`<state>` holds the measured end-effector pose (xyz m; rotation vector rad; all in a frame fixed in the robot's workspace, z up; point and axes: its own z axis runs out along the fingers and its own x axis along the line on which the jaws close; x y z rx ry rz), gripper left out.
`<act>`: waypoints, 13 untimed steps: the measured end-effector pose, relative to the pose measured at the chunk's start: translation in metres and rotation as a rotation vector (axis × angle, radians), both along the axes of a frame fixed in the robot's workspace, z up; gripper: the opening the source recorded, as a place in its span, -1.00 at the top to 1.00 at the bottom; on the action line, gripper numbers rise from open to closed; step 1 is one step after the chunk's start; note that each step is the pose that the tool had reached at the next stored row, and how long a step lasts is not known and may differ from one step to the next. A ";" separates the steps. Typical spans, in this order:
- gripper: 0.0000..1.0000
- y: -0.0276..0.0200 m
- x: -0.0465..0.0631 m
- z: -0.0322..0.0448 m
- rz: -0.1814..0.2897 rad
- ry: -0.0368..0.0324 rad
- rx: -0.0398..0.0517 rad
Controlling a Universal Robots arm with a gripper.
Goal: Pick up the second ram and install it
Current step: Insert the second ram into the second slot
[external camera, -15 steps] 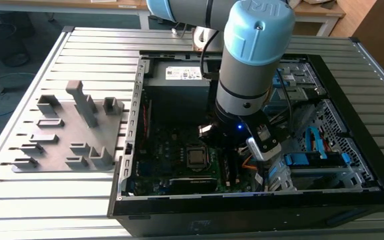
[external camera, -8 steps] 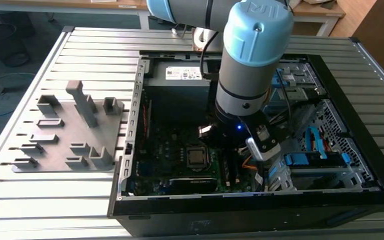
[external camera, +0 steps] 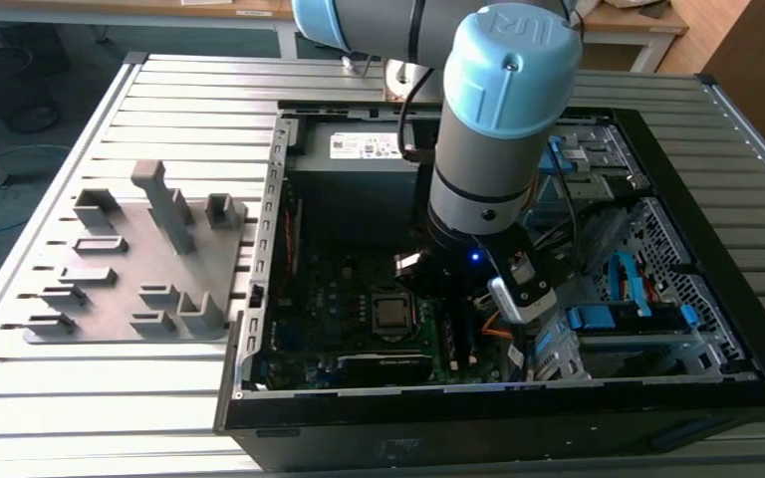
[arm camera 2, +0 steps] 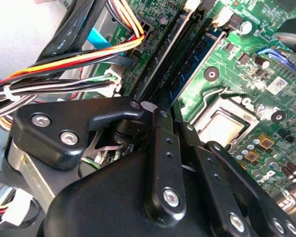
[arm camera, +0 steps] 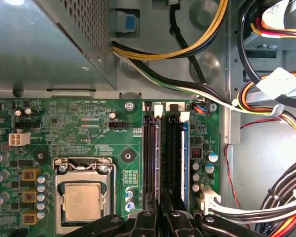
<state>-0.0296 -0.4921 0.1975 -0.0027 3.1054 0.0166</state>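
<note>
- Exterior view: the arm (external camera: 502, 119) reaches down into an open computer case (external camera: 701, 199) lying on its side on a slatted metal surface (external camera: 91, 398). Its wrist hangs over the motherboard, just beside the CPU socket (external camera: 389, 311).
- A grey holder tray (external camera: 130, 269) with upright ribs sits on the surface well away from the end effector, outside the case on the exterior view's left.
- In both wrist views the end effector (arm camera: 165, 215) (arm camera 2: 175, 116) is low over the memory slots. Its two black fingers (arm camera 2: 163, 148) are drawn close, with a narrow slit between them.
- The ram (arm camera: 171, 158) (arm camera 2: 185, 59) is a long dark strip. It runs straight out from between the fingertips and lies along a slot, and the end effector looks clamped on its near end. How deep it sits in the slot cannot be told.
- The other stick (arm camera: 153, 158) stands in the neighbouring slot, parallel to the ram and just beside it, on the side away from the CPU. Its top edge catches the light.
- The blue strip along the ram's side away from the CPU is the other stick.
- The CPU socket (arm camera: 84, 197) (arm camera 2: 222, 123) lies near the end effector, on the side away from the other stick. Its metal lid is closed under a latch frame.
- The green motherboard (arm camera: 89, 123) spreads under and around the end effector.
- Bundled cables (arm camera: 187, 89) (arm camera 2: 64, 64), black, yellow, red and white, cross the case past the slots' far ends and along the side away from the CPU, clear of the end effector.
</note>
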 end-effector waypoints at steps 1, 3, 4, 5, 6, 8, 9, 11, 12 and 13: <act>0.72 0.0001 0.000 -0.0002 0.000 -0.0005 0.0007; 0.69 0.0004 0.000 -0.0012 0.000 -0.0010 0.0025; 0.57 0.0001 0.000 -0.0004 0.000 -0.0003 0.0006; 0.57 0.0001 0.000 -0.0004 0.000 -0.0002 0.0004; 0.57 0.0000 0.000 -0.0001 0.000 -0.0001 0.0000; 0.57 0.0000 0.000 0.0057 0.000 -0.0001 -0.0005; 0.57 0.0001 0.000 0.0101 0.000 -0.0003 -0.0001; 0.57 0.0002 0.000 0.0191 0.000 -0.0003 -0.0002; 0.57 0.0005 0.000 0.0240 0.000 -0.0003 -0.0004; 0.57 0.0009 0.000 0.0285 0.000 -0.0004 -0.0003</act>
